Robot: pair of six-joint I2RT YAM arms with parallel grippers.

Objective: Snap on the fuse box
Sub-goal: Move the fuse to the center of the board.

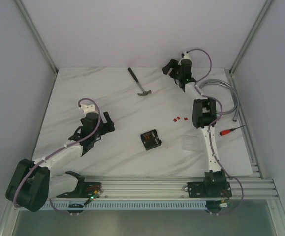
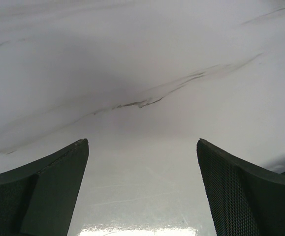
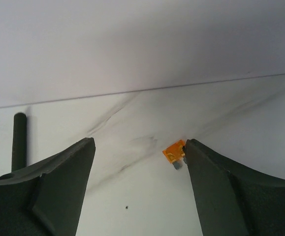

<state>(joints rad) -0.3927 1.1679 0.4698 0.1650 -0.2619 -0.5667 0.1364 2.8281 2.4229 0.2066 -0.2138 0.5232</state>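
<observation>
Top view, left pincer [image 1: 105,129]: spread wide and empty, over bare table [image 1: 108,93].
Top view, right pincer [image 1: 170,69]: out at the far end of the table, jaws apart, nothing between them.
Top view, fuse box [image 1: 150,139]: it's off to the right of my left pincer and well back toward the bases from my right one. It lies flat with its slots facing up and no lid on it, and neither pincer is touching it.
Top view, clear cover [image 1: 191,143]: a faint square near the box but apart from it, far behind my right pincer.
Top view, loose fuses [image 1: 177,118]: red bits on the table between my right pincer and the box.
Left wrist view, left pincer [image 2: 142,196]: both fingers [image 2: 53,187] are wide apart, with only marbled table beyond them.
Left wrist view, fuse box: not in sight here.
Right wrist view, right pincer [image 3: 140,191]: released. An orange fuse [image 3: 174,153] sits right at the tip of one finger, and I can't tell whether it's touching. It isn't clamped.
Right wrist view, dark rod [image 3: 19,140]: off to the other side, probably the hammer's handle.
Progress: I reckon the snapping hasn't started. The cover has to be picked up, lined up over the box and pressed home.
</observation>
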